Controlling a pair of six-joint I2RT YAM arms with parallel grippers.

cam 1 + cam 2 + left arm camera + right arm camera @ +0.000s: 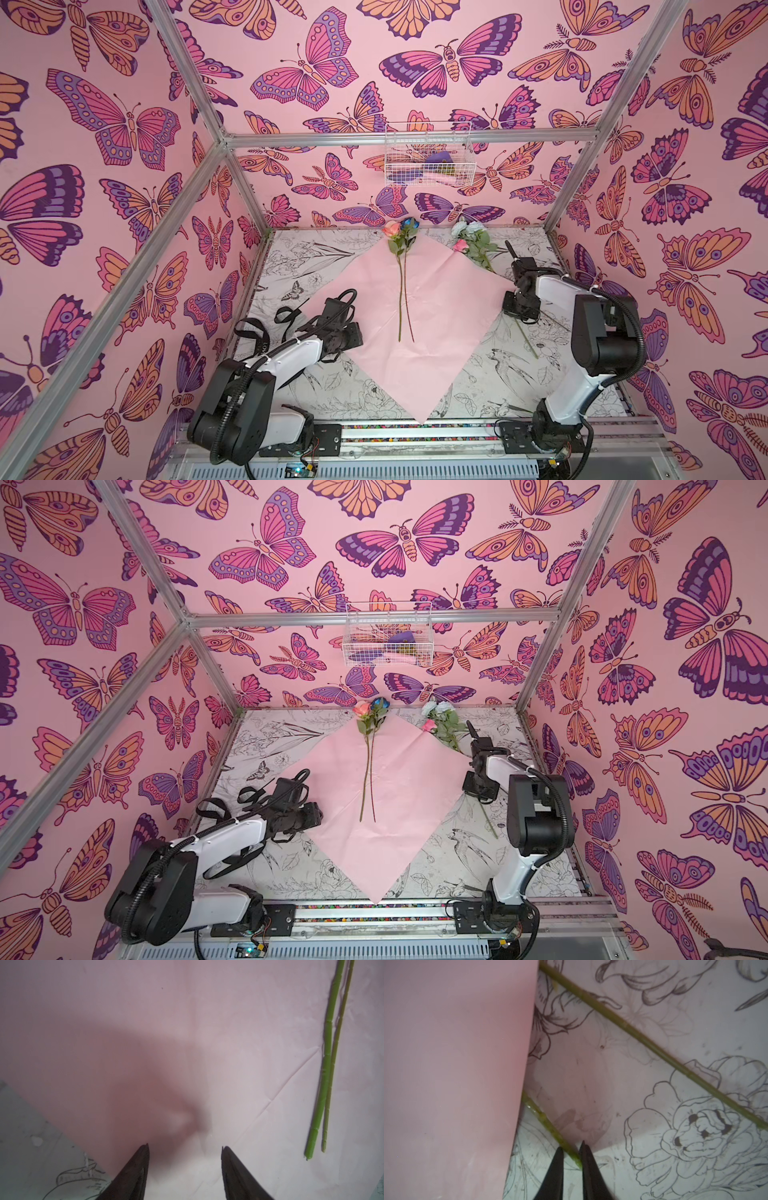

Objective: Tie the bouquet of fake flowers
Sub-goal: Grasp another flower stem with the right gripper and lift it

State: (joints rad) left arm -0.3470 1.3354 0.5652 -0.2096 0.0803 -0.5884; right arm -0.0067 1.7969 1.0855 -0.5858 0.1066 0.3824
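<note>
- Now right gripper [572, 1146] apparently pinches a thin green plastic stem [548, 1124] beside the pink wrapping-paper sheet [456, 1064].
- Spread, the left gripper [185, 1147] hovers over it.
- Light, wiry, slippery: grip mid-stem.

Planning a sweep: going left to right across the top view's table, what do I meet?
Black ribbon → left gripper → two flowers on the pink paper → right gripper, pinching a loose stem.

Pink paper [449, 316]; green, perhaps olive, stem [548, 1125].
</note>
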